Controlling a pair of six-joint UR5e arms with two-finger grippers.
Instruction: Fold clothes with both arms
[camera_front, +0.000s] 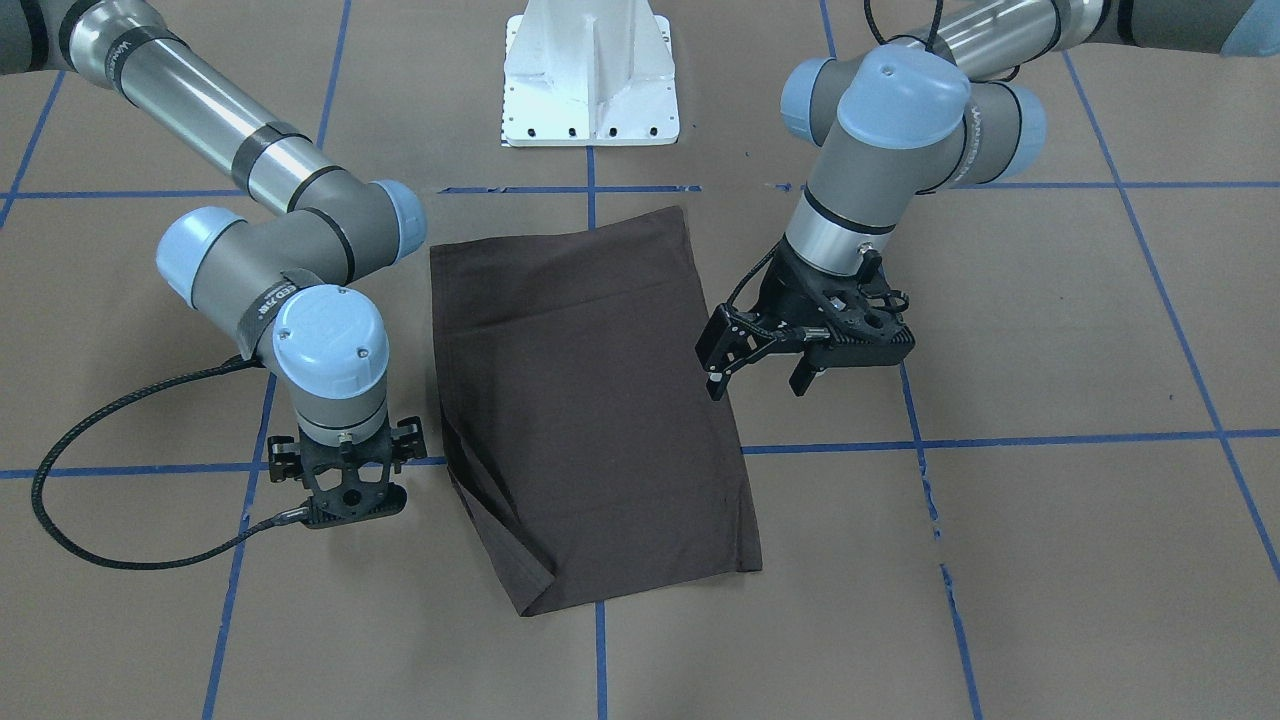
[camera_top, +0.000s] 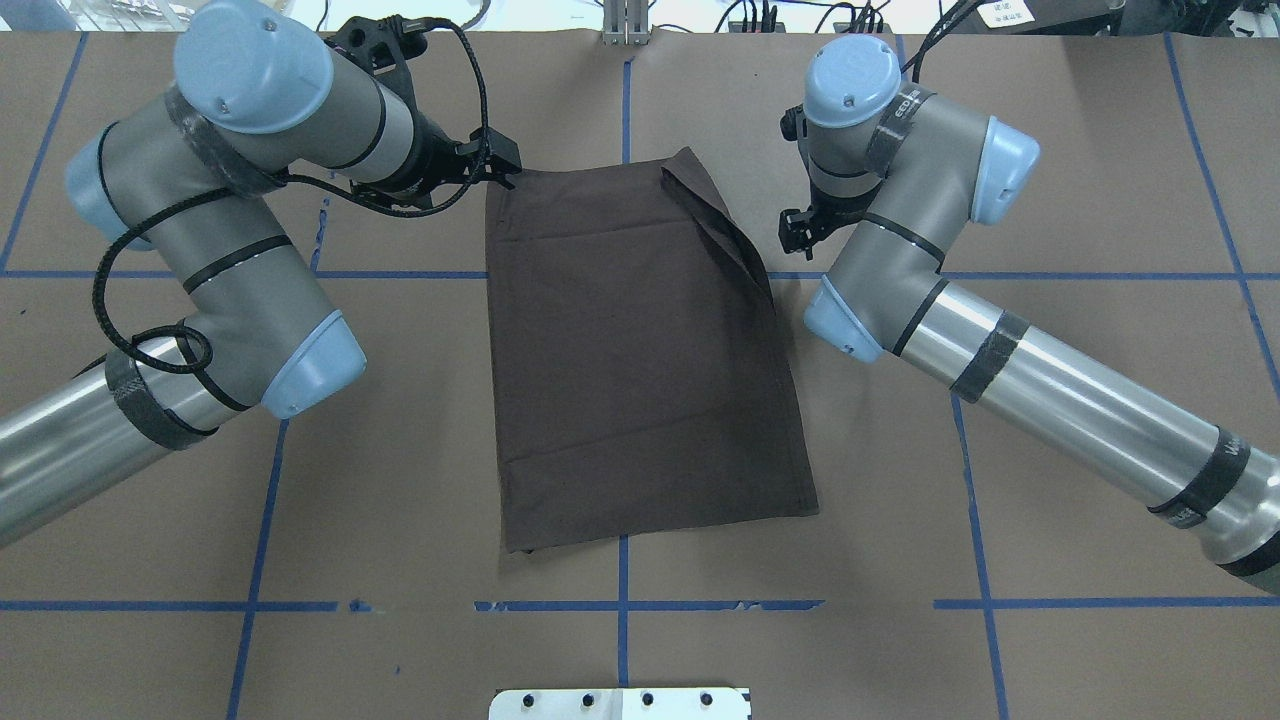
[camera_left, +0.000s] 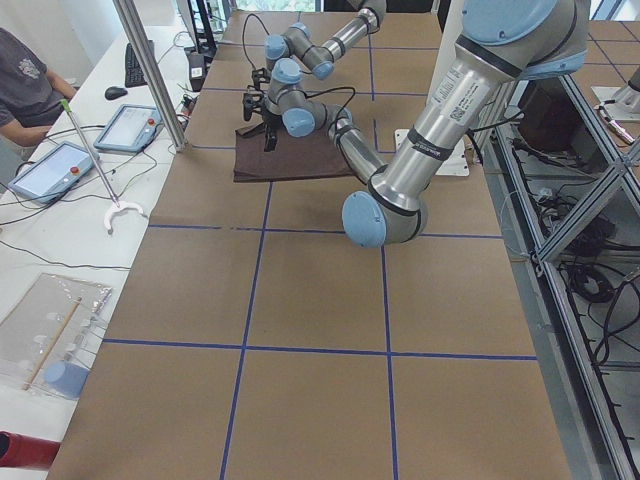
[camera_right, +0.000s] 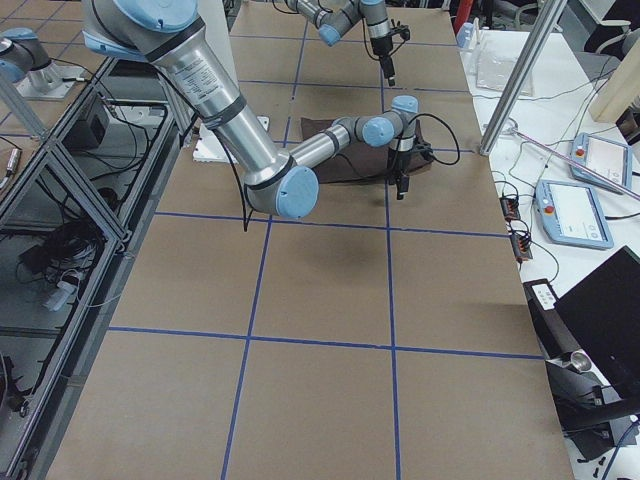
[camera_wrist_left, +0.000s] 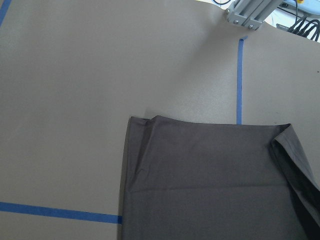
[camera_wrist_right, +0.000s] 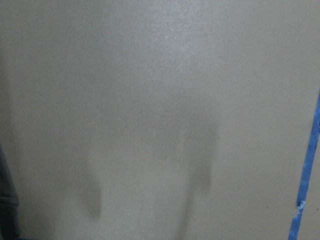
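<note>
The dark brown shirt (camera_front: 590, 400) (camera_top: 640, 360) lies folded into a long rectangle in the middle of the brown paper table. One long flap (camera_top: 725, 235) stands slightly raised along the edge on my right arm's side. My left gripper (camera_front: 758, 385) (camera_top: 495, 165) hovers open and empty beside the shirt's far edge. Its wrist view looks down on the shirt's corner (camera_wrist_left: 210, 180). My right gripper (camera_front: 345, 505) (camera_top: 800, 230) points straight down beside the opposite edge, its fingers hidden under the wrist. Two separate finger shadows fall on bare paper in the right wrist view, so it reads as open.
The white pedestal base (camera_front: 590, 80) (camera_top: 620, 703) stands behind the shirt. Blue tape lines (camera_front: 1000, 440) cross the paper. A black cable (camera_front: 90, 540) loops beside the right arm. A person (camera_left: 25, 80) sits at a side desk with tablets (camera_left: 60, 165).
</note>
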